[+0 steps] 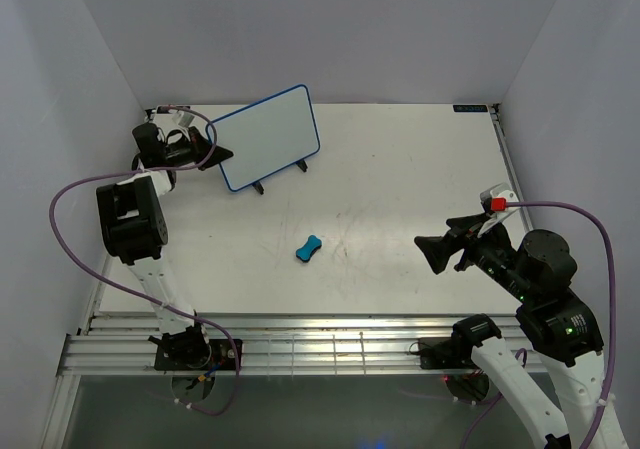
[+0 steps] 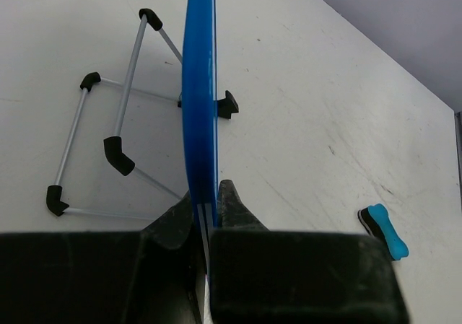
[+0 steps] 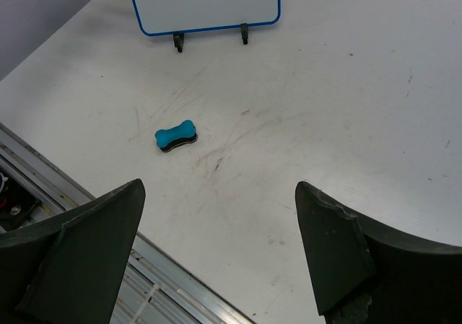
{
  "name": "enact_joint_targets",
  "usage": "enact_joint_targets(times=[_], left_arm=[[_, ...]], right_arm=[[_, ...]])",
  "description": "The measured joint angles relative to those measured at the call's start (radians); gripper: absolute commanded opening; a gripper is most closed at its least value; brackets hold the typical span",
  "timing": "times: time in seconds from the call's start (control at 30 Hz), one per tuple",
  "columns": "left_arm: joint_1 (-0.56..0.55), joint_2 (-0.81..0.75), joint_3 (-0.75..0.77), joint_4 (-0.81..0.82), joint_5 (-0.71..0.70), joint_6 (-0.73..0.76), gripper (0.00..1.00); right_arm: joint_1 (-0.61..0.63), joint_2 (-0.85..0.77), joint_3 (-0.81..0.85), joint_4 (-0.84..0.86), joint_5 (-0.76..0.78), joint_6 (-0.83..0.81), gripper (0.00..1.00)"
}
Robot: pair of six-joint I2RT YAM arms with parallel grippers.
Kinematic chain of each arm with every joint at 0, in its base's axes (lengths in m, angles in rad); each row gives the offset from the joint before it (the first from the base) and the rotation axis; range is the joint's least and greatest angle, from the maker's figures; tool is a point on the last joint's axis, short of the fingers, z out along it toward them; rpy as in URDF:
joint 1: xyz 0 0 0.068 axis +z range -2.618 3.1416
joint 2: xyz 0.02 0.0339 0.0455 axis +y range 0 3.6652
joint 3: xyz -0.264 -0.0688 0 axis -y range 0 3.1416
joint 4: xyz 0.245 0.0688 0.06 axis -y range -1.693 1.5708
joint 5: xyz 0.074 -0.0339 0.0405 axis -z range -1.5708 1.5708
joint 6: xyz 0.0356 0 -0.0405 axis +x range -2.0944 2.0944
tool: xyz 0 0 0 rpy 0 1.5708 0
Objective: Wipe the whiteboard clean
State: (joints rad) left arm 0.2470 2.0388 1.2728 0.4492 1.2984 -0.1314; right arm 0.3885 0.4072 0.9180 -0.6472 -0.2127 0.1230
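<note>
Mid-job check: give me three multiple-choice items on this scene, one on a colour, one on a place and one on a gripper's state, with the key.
1. What colour is the frame of the whiteboard? A red; B black; C blue.
2. Where is the eraser? A flat on the table, apart from the whiteboard; B on top of the whiteboard; C on the floor.
3. How is the left gripper? A open above the eraser; B shut on the whiteboard's edge; C out of view.
Key: 1 C, the rim shows blue in every view. 2 A, the top view shows it alone on the bare surface. 3 B, the left wrist view shows its fingers pinching the blue edge.
</note>
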Motion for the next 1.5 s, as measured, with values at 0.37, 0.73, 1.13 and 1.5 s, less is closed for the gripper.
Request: enact_joint_targets(times=[0.37,0.73,1.13,1.5], left_arm=[[-0.003,0.003,-0.002,-0.008,0.000,0.012,0.00],[0.000,0.003,-0.031,-0.011,-0.011,0.037,0.00],[0.008,0.002,-0.053,-0.027,-0.036,0.062,0.19],[0.012,0.002,-0.068,-0.074,-0.131,0.131,0.68]], right_arm=[[0.000,0.000,0.000,0.009,-0.002,0.000,0.90],[0.000,0.000,0.000,0.021,-0.012,0.000,0.90],[0.000,-0.003,0.000,0.021,-0.026,0.000,0.90],[0.000,-0.007,0.000,0.021,-0.042,0.000,0.90]])
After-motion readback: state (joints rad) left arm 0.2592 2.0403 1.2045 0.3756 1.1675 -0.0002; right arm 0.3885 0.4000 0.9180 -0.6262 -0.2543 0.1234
